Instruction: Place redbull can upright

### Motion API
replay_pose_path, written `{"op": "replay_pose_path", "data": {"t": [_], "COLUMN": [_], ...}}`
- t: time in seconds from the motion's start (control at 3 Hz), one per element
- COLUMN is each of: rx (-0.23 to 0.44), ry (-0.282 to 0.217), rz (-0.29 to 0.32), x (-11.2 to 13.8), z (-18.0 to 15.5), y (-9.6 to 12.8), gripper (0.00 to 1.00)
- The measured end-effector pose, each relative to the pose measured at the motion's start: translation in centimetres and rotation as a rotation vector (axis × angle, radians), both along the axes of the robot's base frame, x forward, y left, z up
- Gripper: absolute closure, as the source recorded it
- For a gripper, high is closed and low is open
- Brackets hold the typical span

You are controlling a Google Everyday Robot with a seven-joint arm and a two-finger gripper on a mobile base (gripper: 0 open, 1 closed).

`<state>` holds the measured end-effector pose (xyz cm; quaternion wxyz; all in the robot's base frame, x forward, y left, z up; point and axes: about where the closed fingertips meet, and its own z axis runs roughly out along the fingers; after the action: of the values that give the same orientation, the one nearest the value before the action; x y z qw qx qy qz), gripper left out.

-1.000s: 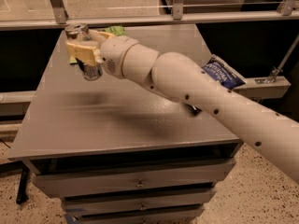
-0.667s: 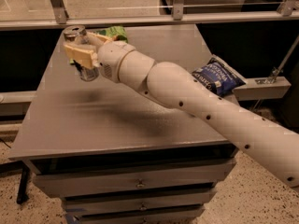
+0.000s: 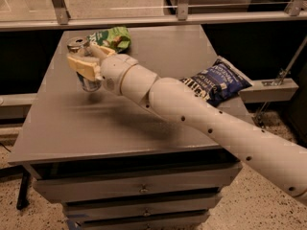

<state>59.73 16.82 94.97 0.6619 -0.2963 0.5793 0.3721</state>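
The redbull can [image 3: 85,80] is a slim silver can with blue patches and a shiny top [image 3: 76,44]. It stands upright at the back left of the grey table [image 3: 96,128], its base on or just above the surface. My gripper [image 3: 82,61] is at the end of the white arm that reaches in from the lower right. Its cream fingers [image 3: 83,67] are closed around the can's middle.
A green snack bag [image 3: 111,36] lies at the table's back edge, just behind the can. A blue snack bag [image 3: 217,83] lies at the right edge, partly under the arm. Drawers sit below the tabletop. A metal rail and glass run behind the table.
The gripper with the can has shifted slightly down toward the table. The can has stayed upright in the fingers.
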Motion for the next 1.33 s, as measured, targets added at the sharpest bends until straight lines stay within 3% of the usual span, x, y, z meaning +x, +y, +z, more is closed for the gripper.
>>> {"op": "replay_pose_path", "data": {"t": [0.67,1.0,1.33], "rx": [0.014,0.018,0.020], "ry": [0.015,0.020,0.030], "rz": [-0.021,-0.034,-0.035], "x": [-0.8,-1.2,-1.5], "z": [-2.2,-2.8,-3.2], "y": [-0.4,-0.9,-1.2], "gripper": [1.00,0.84,0.61]}}
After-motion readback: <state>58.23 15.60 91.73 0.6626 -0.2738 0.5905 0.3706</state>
